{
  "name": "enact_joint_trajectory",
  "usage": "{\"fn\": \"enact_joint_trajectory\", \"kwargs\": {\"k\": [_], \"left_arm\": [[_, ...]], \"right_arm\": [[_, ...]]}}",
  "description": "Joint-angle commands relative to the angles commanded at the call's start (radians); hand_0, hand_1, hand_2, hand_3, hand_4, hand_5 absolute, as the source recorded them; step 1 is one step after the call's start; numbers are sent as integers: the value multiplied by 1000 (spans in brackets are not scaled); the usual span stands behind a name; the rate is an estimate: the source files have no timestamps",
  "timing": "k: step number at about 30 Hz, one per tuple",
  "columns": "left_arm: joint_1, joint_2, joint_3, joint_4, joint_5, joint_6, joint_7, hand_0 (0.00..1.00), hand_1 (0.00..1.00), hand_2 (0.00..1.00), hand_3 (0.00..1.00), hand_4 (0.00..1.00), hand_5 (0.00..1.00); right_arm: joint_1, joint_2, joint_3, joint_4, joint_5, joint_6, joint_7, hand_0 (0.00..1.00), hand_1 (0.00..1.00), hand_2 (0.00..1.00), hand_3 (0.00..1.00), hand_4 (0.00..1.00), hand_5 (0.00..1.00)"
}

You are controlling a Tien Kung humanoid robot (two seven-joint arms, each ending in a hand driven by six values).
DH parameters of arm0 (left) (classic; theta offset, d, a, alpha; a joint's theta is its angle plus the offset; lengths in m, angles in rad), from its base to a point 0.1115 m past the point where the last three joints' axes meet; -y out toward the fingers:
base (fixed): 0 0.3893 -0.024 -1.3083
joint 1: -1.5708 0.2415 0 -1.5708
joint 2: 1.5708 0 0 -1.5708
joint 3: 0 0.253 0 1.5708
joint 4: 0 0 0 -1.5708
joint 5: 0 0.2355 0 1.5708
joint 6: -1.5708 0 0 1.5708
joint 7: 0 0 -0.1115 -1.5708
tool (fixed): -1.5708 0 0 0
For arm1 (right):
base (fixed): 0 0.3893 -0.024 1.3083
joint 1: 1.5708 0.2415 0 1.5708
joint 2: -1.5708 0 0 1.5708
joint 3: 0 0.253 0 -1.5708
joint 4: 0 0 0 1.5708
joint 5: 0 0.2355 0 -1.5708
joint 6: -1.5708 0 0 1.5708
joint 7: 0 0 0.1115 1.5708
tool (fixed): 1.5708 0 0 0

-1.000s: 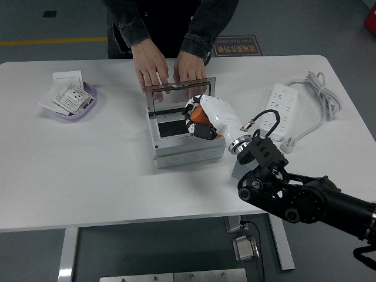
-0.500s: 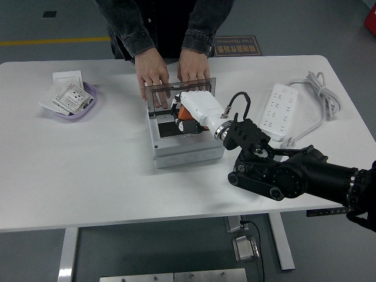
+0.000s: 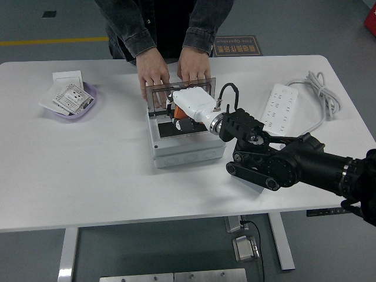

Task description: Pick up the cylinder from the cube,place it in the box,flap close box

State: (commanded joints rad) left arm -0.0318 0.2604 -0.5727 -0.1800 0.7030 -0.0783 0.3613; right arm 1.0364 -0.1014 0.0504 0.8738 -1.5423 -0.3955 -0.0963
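My right hand (image 3: 175,111), white with a black arm, reaches over the open grey box (image 3: 187,154) at the table's middle. Its fingers are curled on an orange cylinder (image 3: 171,105), which shows only in part under the hand, low over the box's inside near the back wall. The box's clear lid (image 3: 158,94) stands upright at the back. A person at the far side holds the lid with both hands (image 3: 154,73). The cube is hidden behind my arm. My left arm is out of view.
A white power strip (image 3: 276,108) with its cable (image 3: 320,88) lies to the right of the box. A purple bowl (image 3: 88,106) holding paper packets sits at the far left, with a white card (image 3: 67,76) behind it.
My right hand has moved left and toward the far side with the cylinder, but only a little, staying over the box's inside. The person's hands stay on the lid.
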Motion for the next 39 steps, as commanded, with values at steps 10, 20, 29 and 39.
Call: {"fn": "enact_joint_trajectory", "kwargs": {"k": [10,20,29,39], "left_arm": [[-11,-1,23,0,-9,-3,-1,654,704,582,569,534,104],[-18,-2,49,0,-28,-5,-4,654,704,581,568,529,97],[-18,-3,45,0,-20,-6,-3,654,704,579,563,517,97],[-9,-10,38,0,-14,-6,1,654,695,574,560,493,74]], "right_arm": [[1,13,-4,-18,-20,13,23,168,244,480,562,448,11],[1,15,25,-35,-86,57,32,533,482,577,676,911,597],[-4,10,30,-21,-101,68,38,545,477,568,696,961,635],[-31,-65,-7,117,-60,-31,-7,559,474,557,696,998,689]]}}
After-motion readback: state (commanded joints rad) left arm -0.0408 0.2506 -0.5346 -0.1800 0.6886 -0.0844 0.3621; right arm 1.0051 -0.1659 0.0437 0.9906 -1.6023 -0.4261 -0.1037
